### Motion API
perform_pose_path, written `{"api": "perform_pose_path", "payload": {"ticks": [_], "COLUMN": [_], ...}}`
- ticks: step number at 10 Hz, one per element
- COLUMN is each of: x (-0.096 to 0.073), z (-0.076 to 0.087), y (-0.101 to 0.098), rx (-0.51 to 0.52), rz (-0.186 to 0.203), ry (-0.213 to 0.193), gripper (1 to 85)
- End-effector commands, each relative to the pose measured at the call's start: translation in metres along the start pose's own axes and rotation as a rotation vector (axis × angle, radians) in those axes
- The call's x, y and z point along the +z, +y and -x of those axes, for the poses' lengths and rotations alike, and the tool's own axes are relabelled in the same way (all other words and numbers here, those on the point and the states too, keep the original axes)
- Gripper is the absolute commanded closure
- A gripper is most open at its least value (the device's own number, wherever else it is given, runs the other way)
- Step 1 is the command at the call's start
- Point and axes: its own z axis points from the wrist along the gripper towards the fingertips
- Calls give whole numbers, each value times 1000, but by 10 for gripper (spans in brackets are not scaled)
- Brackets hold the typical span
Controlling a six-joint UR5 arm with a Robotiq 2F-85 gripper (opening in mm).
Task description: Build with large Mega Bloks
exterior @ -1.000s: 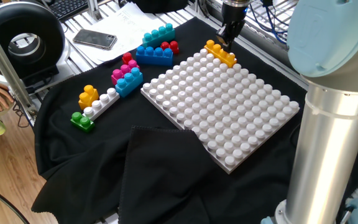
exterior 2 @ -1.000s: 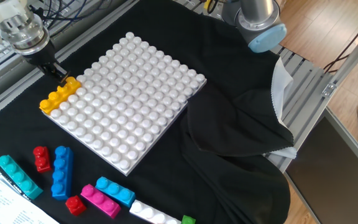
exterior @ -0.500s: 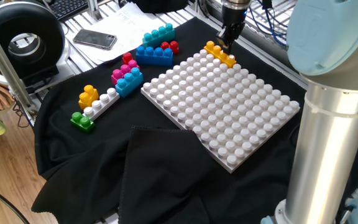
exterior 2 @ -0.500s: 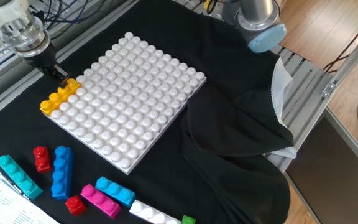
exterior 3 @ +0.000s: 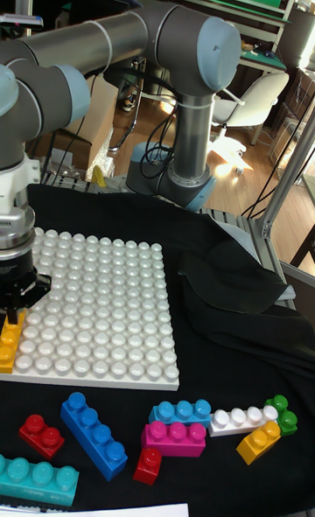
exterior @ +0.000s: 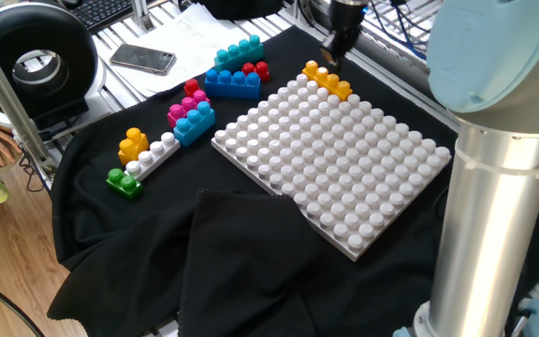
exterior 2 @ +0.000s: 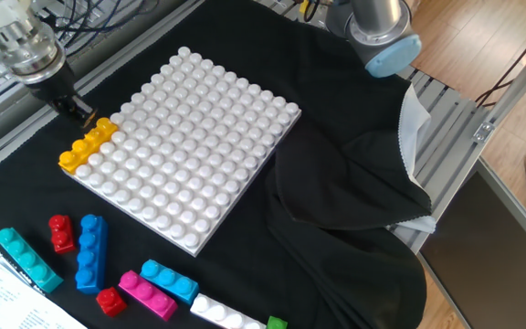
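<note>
An orange-yellow brick (exterior: 328, 81) (exterior 2: 88, 146) (exterior 3: 10, 338) is pressed onto the corner edge of the white studded baseplate (exterior: 344, 159) (exterior 2: 185, 146) (exterior 3: 96, 307). My gripper (exterior: 331, 58) (exterior 2: 81, 115) (exterior 3: 12, 310) hangs just above the brick's end, slightly open, with nothing between its fingers. Loose Mega Bloks lie on the black cloth. They are a teal brick (exterior: 238, 51), a blue one (exterior: 232, 83) and red ones (exterior: 256, 69). Nearer lie a pink one (exterior: 187, 109), a light blue one (exterior: 195, 123), a white one (exterior: 154, 155), a green one (exterior: 123, 181) and a small orange one (exterior: 133, 144).
A phone (exterior: 143, 59) and papers lie beyond the cloth at the back left. A black round device (exterior: 36, 56) stands at the far left. The arm's grey base column (exterior: 499, 234) rises at the right. Folded black cloth (exterior 2: 354, 201) bunches beside the plate.
The gripper has risen off the orange-yellow brick and drawn slightly away from it. The brick stays on the baseplate, which has shifted a little.
</note>
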Motion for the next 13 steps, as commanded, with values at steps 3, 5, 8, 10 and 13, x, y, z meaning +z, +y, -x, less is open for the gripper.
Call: {"api": "perform_pose_path", "payload": {"ticks": [3, 5, 8, 10, 13], "x": [7, 19, 34, 48, 60], "z": [94, 102, 110, 127, 132], "y": [17, 21, 31, 33, 27], "rx": [-242, -218, -274, -433, -531], "rz": [-5, -28, -49, -76, -107], "ry": [-134, -121, -120, -141, -125], "gripper": [13, 7, 7, 7, 7]}}
